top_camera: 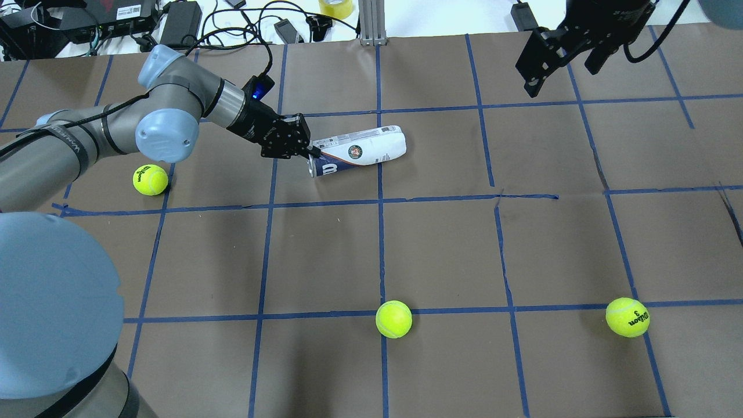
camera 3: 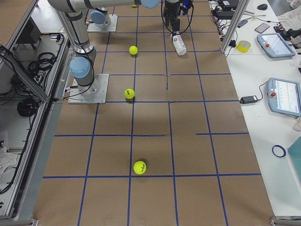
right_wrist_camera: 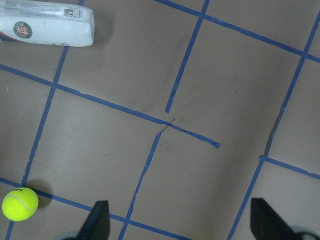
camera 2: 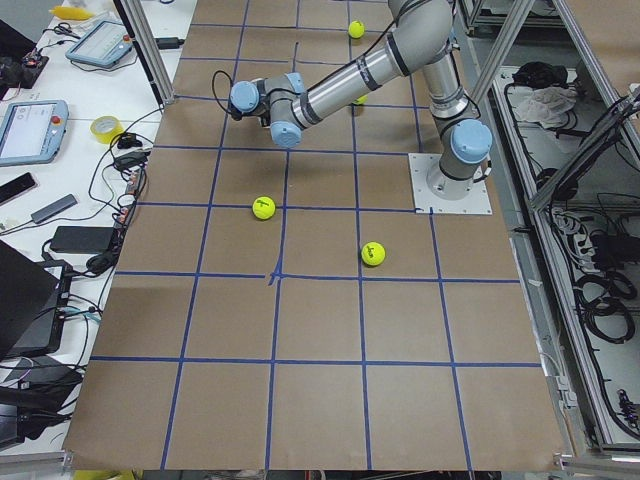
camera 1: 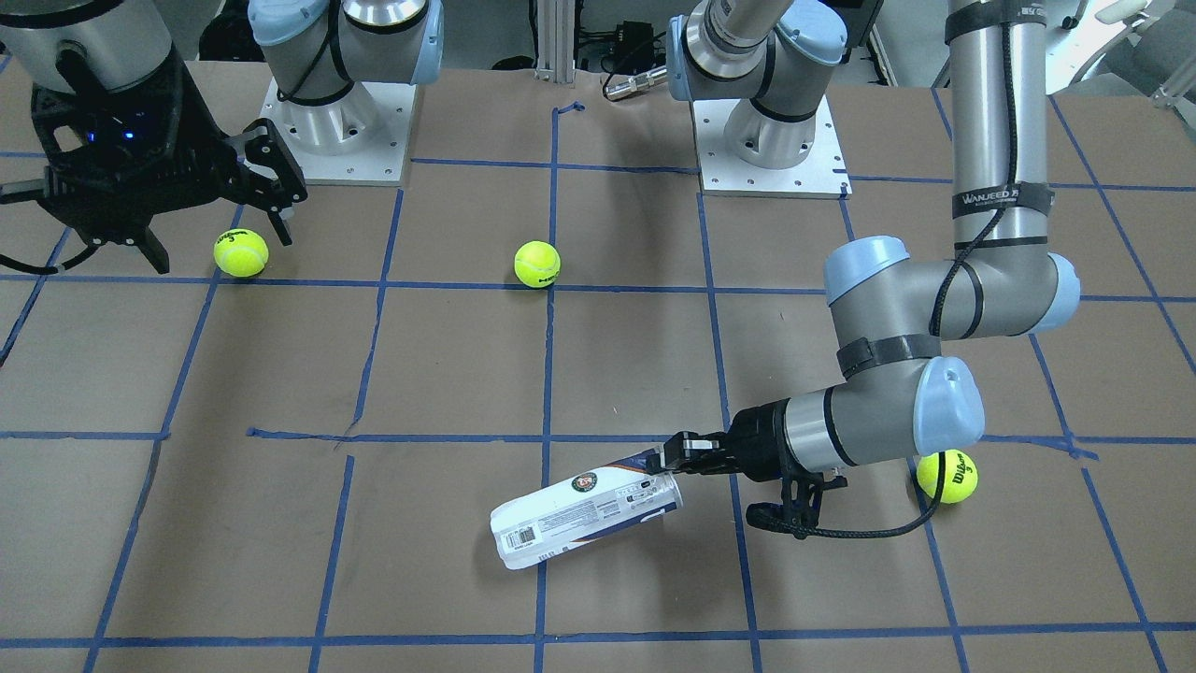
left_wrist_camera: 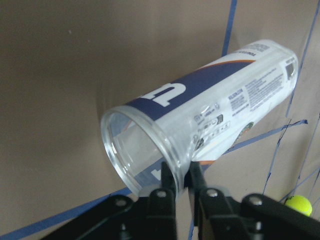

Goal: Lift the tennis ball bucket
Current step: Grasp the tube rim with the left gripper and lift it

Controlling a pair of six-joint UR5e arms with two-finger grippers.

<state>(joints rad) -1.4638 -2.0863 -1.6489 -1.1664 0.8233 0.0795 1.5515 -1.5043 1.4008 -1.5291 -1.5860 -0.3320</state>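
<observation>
The tennis ball bucket (camera 1: 584, 509) is a clear tube with a white-and-navy label, and it is held tilted over the brown table, its open end raised. It also shows in the overhead view (top_camera: 360, 152) and in the right wrist view (right_wrist_camera: 47, 30). My left gripper (camera 1: 675, 458) is shut on the rim of its open end (left_wrist_camera: 165, 165), one finger inside the mouth and one outside. The tube (left_wrist_camera: 210, 115) is empty and slants away from the fingers. My right gripper (top_camera: 563, 72) is open and empty, held high above the table, far from the tube.
Five yellow-green tennis balls lie loose on the table: one near the left arm's elbow (top_camera: 150, 179), one at the near left, one at the near middle (top_camera: 393, 319), two at the near right (top_camera: 627, 317). Blue tape lines (top_camera: 380, 200) grid the table. Cables and boxes (top_camera: 174, 17) lie beyond the far edge.
</observation>
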